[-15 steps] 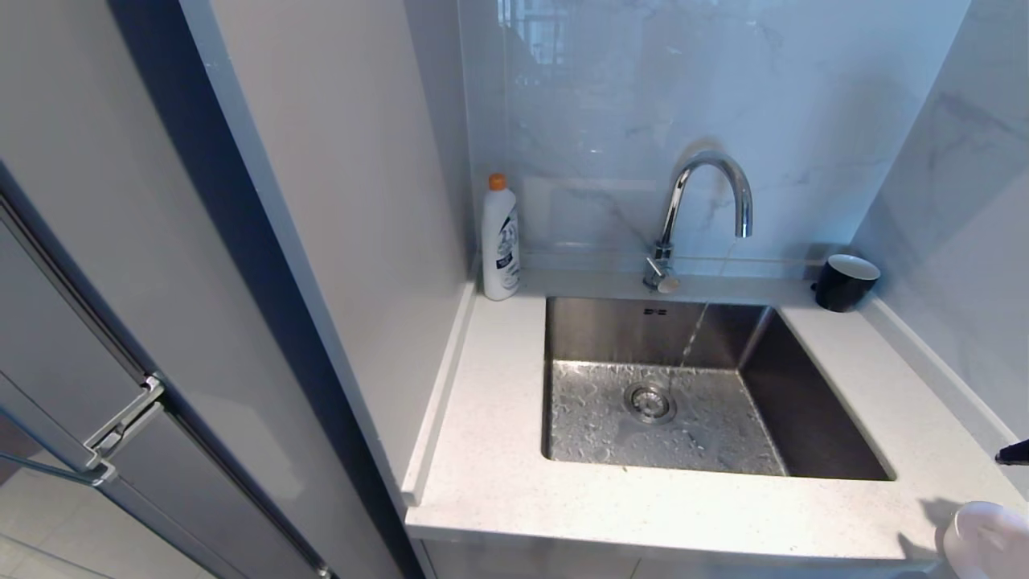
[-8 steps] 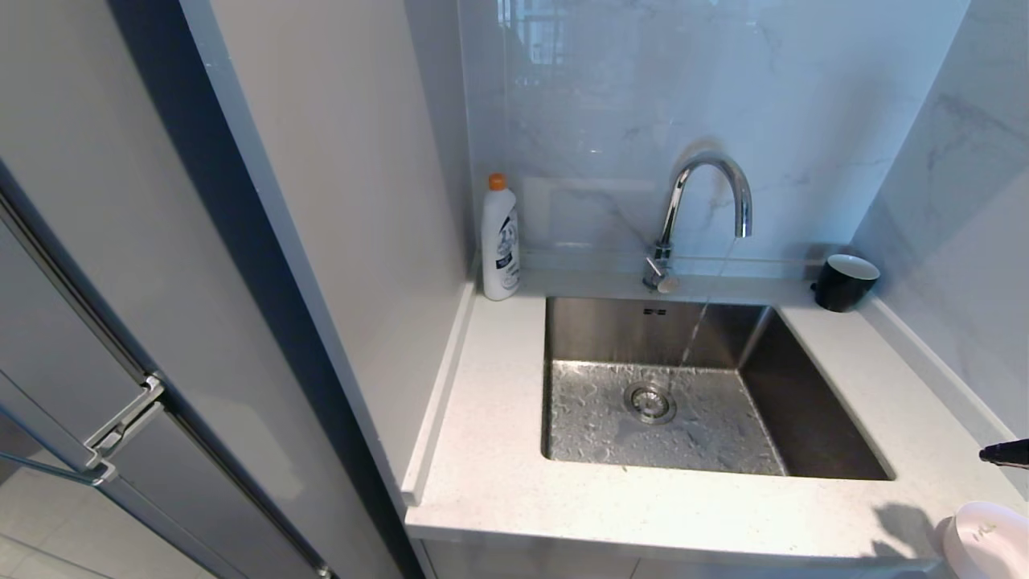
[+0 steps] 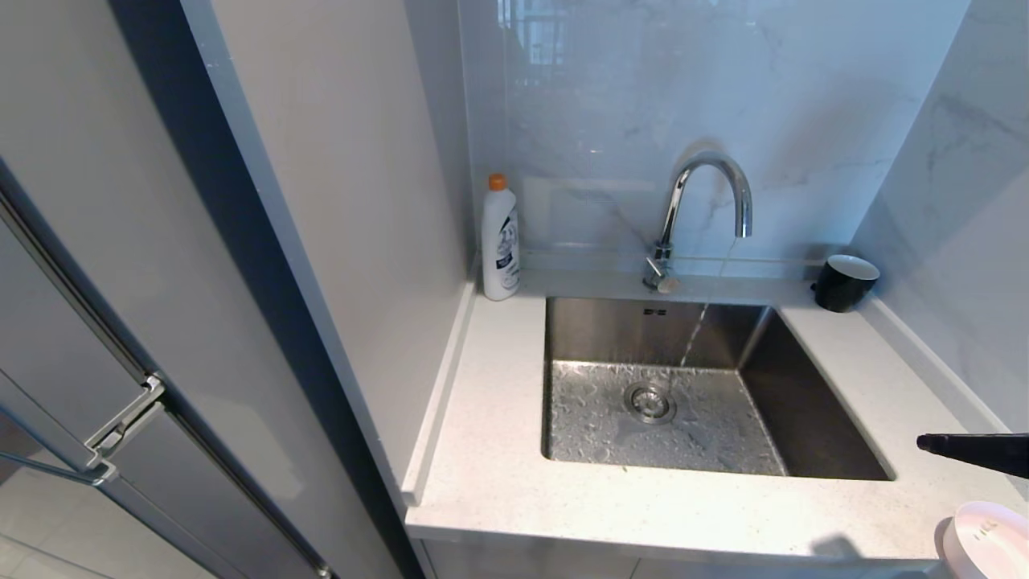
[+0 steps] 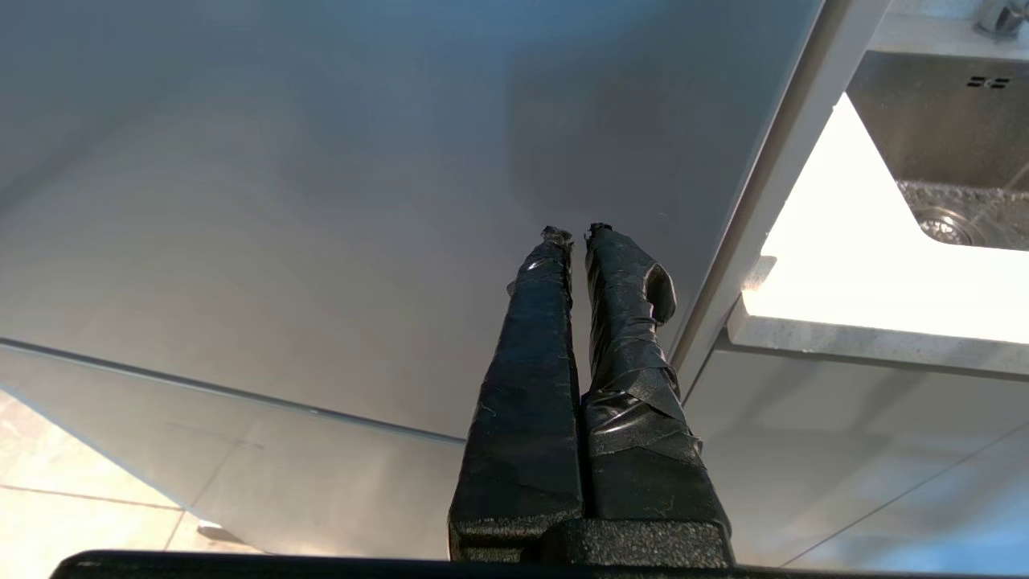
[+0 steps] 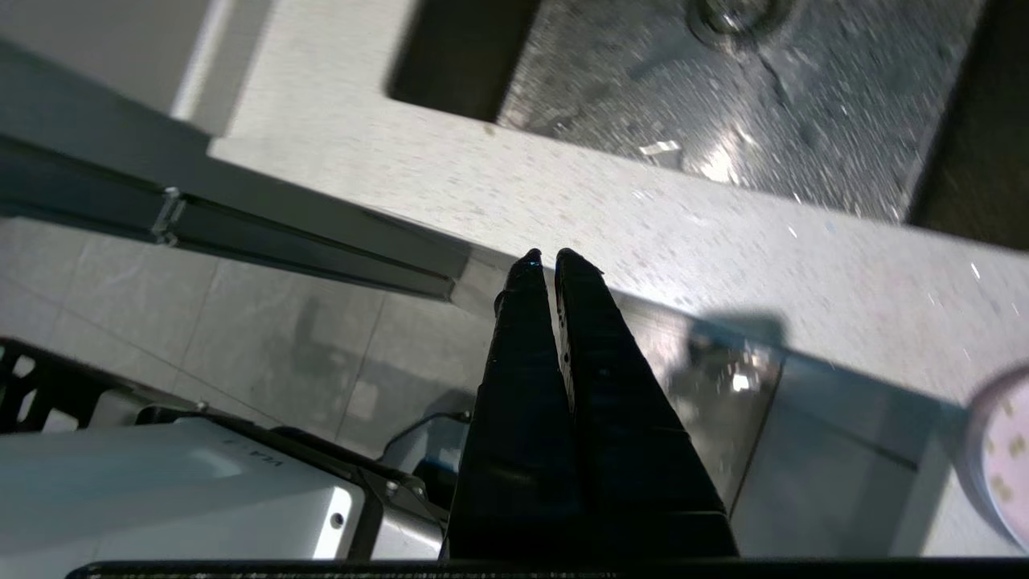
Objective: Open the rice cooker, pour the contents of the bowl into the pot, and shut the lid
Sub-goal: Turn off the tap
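The pink bowl [image 3: 985, 540] sits at the counter's front right corner, cut off by the edge of the head view. The right wrist view catches its rim [image 5: 997, 450] with a few small flecks of the contents [image 5: 1016, 445] inside. My right gripper [image 3: 923, 441] reaches in from the right, above and behind the bowl, shut and empty [image 5: 543, 257]. My left gripper [image 4: 575, 233] hangs shut and empty beside the grey cabinet panel, in front of the counter. The rice cooker, its pot and its lid are out of view.
A steel sink [image 3: 812, 402] fills the middle of the white counter [image 3: 498, 450], and a thin stream runs from the faucet [image 3: 707, 185]. A white bottle [image 3: 500, 241] stands at the back left and a black cup [image 3: 844, 281] at the back right. Grey cabinet panels [image 3: 338, 201] close off the left.
My right gripper has pushed farther left into the head view over the counter's right end. The bowl stays at the front right corner. The left arm has not moved.
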Tool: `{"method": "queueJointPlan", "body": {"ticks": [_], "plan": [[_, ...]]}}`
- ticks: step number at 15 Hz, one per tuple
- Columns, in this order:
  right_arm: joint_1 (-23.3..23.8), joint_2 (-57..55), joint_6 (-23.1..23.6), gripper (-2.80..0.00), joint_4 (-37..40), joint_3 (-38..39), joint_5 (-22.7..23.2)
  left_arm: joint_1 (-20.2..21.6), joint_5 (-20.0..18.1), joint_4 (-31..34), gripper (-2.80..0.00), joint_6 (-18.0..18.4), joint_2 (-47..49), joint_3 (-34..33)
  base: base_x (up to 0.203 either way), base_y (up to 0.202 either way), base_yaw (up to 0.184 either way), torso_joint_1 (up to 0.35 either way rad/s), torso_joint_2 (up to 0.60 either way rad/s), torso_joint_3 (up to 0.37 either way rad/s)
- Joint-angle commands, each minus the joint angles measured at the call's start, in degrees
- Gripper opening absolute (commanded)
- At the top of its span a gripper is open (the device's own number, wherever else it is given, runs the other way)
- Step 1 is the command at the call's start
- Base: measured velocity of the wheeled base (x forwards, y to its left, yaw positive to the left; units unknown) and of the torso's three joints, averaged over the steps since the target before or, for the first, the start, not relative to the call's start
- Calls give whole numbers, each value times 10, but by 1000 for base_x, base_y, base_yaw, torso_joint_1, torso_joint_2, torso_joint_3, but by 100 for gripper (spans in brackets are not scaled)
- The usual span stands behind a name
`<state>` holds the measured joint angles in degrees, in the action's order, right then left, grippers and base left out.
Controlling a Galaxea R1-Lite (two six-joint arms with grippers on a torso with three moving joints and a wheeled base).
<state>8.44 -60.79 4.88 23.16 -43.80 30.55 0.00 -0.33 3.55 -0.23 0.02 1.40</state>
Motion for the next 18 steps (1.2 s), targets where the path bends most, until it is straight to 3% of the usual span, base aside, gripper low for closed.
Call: {"method": "queueJointPlan", "body": {"ticks": [1,4,10,14,18], "plan": [[-40,83,1,-280,-21,28,17,0,0,0,-280,0,1,0,0,0,0,0,0,0],[-83,203,0,-280,-51,70,40,0,0,1,-280,0,1,0,0,0,0,0,0,0],[-95,410,4,-280,-61,121,30,-1,0,0,-280,0,1,0,0,0,0,0,0,0],[-98,484,63,-280,-60,154,25,0,0,2,-280,1,1,1,0,0,0,0,0,0],[-90,585,84,-280,-47,213,-28,-1,-1,-1,-280,2,1,0,0,0,0,0,0,0]]}}
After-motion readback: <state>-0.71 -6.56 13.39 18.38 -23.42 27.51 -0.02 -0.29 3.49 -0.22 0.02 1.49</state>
